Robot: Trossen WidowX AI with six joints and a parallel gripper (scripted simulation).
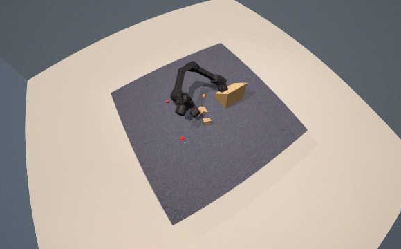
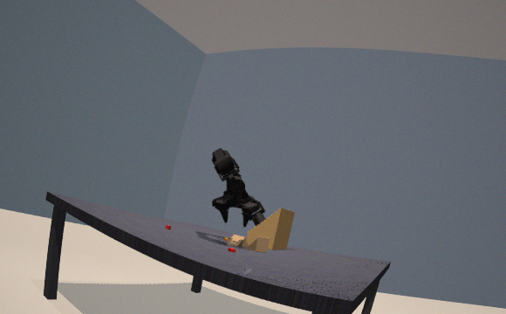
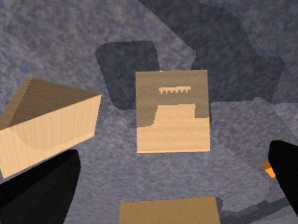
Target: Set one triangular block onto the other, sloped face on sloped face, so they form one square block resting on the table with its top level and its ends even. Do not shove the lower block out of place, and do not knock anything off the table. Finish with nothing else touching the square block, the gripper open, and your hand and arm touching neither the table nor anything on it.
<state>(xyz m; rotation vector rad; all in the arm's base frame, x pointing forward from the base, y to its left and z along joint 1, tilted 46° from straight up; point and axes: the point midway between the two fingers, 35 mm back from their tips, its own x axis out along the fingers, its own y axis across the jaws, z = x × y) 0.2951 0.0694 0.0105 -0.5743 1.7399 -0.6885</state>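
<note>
One triangular block [image 1: 203, 110] [image 2: 236, 238] [image 3: 173, 136] is on the table, partly shaded, showing a nearly square face in the wrist view. The other triangular block [image 1: 207, 122] [image 2: 262, 245] [image 3: 55, 132] is apart from it, at the left of the wrist view, turned at an angle with a shaded face and a lit face showing. Which face is its slope I cannot tell. My gripper [image 1: 188, 112] [image 2: 235, 223] [image 3: 174, 155] is open and empty, above the table. In the wrist view its fingers are either side of the first block, the left finger close below the angled block.
A large tan wedge [image 1: 234, 95] [image 2: 283, 228] [image 3: 170, 212] stands beside the arm's base. A small orange piece [image 1: 203, 95] [image 2: 226, 239] [image 3: 270, 170] lies near the first block. Two small red pieces lie on the table, one red piece [image 1: 182, 138] and another red piece [image 1: 167, 101].
</note>
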